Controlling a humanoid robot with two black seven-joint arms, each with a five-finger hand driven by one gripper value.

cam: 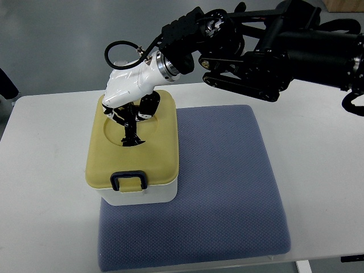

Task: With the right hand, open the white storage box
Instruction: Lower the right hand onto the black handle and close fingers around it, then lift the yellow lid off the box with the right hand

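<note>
Right hand (129, 102): white shell, black fingers, arm enters from 2 o'clock of the frame; hand sits over the far half of the box lid, fingers curled down and closed on the lid's grip at the round recess.
Left hand: not in view.
White storage box (149, 193): white body, pale yellow lid (156, 148); stands on the far-left corner of the blue-grey mat (227, 187), roughly 9 o'clock from frame centre.
Lid state: looks fully seated, closed all round as far as the view shows.
Latch (129, 181): dark blue clip on the lid's near edge, at 6 o'clock from the hand, apart from the fingers.
Key relation: fingers are on top of the lid, toward 12 o'clock; the latch lies straight toward the camera from them. Box long axis runs 12-to-6, so latch and hand sit at opposite ends of it.
Nearer hand: right — the only one present.
Judgement: opening not yet begun. The hand likely needn't travel toward 6 o'clock to reach the clip, or hook the lid edge; an upward pull from where it is now can lift the lid.
Risk: box is near the mat edge and may slide or tip if pulled.
Table (318, 148): white, plain.
Writing/brands: none legible on box, lid, mat or arm.
</note>
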